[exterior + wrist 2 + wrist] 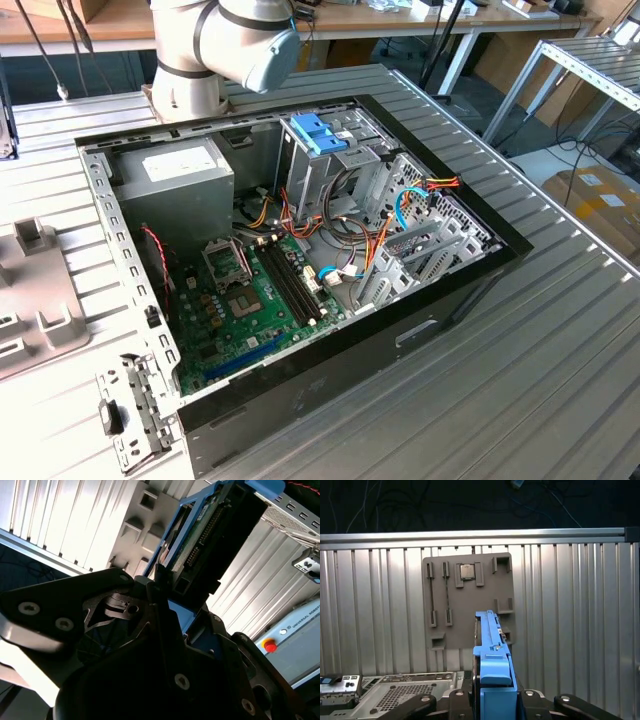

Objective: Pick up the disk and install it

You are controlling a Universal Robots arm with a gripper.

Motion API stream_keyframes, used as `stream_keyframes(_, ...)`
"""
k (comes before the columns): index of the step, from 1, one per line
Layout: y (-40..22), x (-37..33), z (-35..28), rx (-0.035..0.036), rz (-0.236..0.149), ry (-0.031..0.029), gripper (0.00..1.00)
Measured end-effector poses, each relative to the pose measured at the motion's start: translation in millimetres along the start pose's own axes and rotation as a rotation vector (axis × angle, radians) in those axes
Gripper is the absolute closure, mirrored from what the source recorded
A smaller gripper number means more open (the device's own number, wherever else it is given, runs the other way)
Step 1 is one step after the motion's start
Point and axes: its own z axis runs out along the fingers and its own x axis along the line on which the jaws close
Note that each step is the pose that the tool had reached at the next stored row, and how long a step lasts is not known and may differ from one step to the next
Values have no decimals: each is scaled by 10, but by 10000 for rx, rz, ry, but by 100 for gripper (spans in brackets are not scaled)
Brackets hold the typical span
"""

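The pincer [495, 696] is pinching the disk [492, 645], fingers pressing on its two flat sides near one blue end. In the first wrist view the disk is showing edge-on, w/ its blue carrier sticking straight out ahead of the pincer. In the second wrist view the pincer [170, 587] is gripping the same disk [215, 530], w/ the dark drive body & connector edge facing the camera and the blue frame running round it. The disk is hanging in the air, touching nothing but the pincer

Well beyond the pincer, past the disk's far tip, a grey tray [470, 605] is lying flat on the ribbed metal bench [580, 605], w/ a square chip [466, 571] sitting in one pocket. A corner of the open PC case [395, 692] is sitting off to one side, nearer the pincer than the tray. In the second wrist view a red button [270, 645] is showing on a grey box, apart from the pincer

In the exterior view the arm [220, 45] is rising behind the PC case [330, 390], which is lying open on the bench [520, 380]. Inside it a green mobo [240, 310], a grey PSU box [180, 185] & a light-blue latch block [318, 133] are showing. The grey tray [35, 300] is lying at the exterior view's left, just beside the case
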Motion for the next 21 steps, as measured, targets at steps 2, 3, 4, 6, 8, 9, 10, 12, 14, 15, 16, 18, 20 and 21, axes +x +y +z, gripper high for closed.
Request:
stream_keyframes(2, -17, 25, 0, 1, 0, 0, 63)
stream_keyframes(3, -21, 30, -1, 0, 0, 0, 63)
stream_keyframes(4, -29, 40, -1, -1, 0, 0, 63)
stream_keyframes(6, -37, 50, -1, 0, 0, 0, 63)
stream_keyframes(8, -56, 71, -2, 0, 0, 0, 63)
stream_keyframes(9, -64, 80, -2, 0, -1, 0, 63)
stream_keyframes(10, -69, 86, -2, -1, -1, 0, 63)
stream_keyframes(12, -79, 99, -2, 0, 0, 0, 63)
stream_keyframes(14, -87, 108, -2, 0, 0, 0, 63)
stream_keyframes(15, -93, 115, -3, 0, 0, 0, 63)
stream_keyframes(16, -97, 120, -3, 0, 0, 0, 63)
stream_keyframes(18, -106, 132, -3, 0, 0, 0, 63)
stream_keyframes(20, -114, 141, -4, 0, 0, 0, 63)
stream_keyframes(21, -118, 146, -3, 0, 0, -1, 63)
